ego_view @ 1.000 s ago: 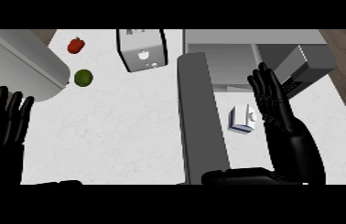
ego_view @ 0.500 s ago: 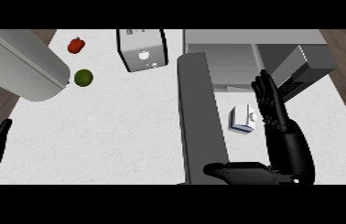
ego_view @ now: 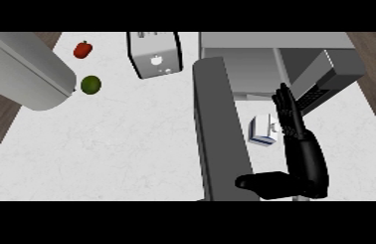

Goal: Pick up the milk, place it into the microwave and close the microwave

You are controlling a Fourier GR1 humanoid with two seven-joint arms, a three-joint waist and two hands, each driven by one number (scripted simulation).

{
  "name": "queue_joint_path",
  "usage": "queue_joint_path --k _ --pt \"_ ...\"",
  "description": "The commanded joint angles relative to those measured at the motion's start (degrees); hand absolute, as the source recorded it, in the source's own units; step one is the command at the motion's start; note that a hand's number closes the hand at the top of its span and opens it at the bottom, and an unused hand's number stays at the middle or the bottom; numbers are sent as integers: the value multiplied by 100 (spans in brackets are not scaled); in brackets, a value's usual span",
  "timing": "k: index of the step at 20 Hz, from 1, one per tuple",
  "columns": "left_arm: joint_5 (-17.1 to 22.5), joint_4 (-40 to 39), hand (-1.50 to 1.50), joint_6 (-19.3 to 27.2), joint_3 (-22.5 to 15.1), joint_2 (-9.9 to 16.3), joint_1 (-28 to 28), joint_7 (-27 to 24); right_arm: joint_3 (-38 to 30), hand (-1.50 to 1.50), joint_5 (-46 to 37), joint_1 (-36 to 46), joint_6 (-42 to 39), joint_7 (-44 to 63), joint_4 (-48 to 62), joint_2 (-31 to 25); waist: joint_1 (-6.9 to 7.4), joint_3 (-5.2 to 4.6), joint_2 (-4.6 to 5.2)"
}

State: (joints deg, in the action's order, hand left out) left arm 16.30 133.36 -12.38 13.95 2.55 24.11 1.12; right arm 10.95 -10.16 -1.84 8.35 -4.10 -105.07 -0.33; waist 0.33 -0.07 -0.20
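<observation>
Right hand: my right hand point(ego_view: 288, 113) stands edge-on with its fingers straight and spread upward, holding nothing; it sits just right of the milk, and I cannot tell whether it touches the carton.
Left hand: I see no left hand in this view, only a broad grey appliance point(ego_view: 33, 73) slanting across the upper left corner.
Milk: the milk point(ego_view: 262, 130) is a small white carton with a blue base, lying on the worktop point(ego_view: 125, 148) in the narrow lane between the microwave door and my right hand.
Microwave: the microwave point(ego_view: 294, 59) fills the upper right, its cavity facing me.
Microwave door: the microwave door point(ego_view: 217, 128) is swung open, a long grey slab running from the cavity's left corner down to the view's lower edge.
Room on the right: tight, with the door on one side, the microwave body above and my forearm below.
Room on the left: a wide bare stretch of worktop lies left of the door.
Far edge: a toaster point(ego_view: 154, 54), a red pepper point(ego_view: 83, 49) and a lime point(ego_view: 90, 84) sit toward the back left, well apart from the milk.
</observation>
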Motion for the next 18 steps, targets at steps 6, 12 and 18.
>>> queue_joint_path --k 6,12,18 --pt "266 326 -150 -230 289 -12 166 203 -718 -150 175 551 154 -721 1657 -47 20 9 21" --pt "661 -415 -150 -627 838 170 57 -153 -1431 -150 627 425 -191 -1708 2667 -490 14 9 25" --pt "130 -95 -150 -579 508 -214 6 -33 -1497 -150 516 789 -210 -2602 4006 -379 10 10 27"
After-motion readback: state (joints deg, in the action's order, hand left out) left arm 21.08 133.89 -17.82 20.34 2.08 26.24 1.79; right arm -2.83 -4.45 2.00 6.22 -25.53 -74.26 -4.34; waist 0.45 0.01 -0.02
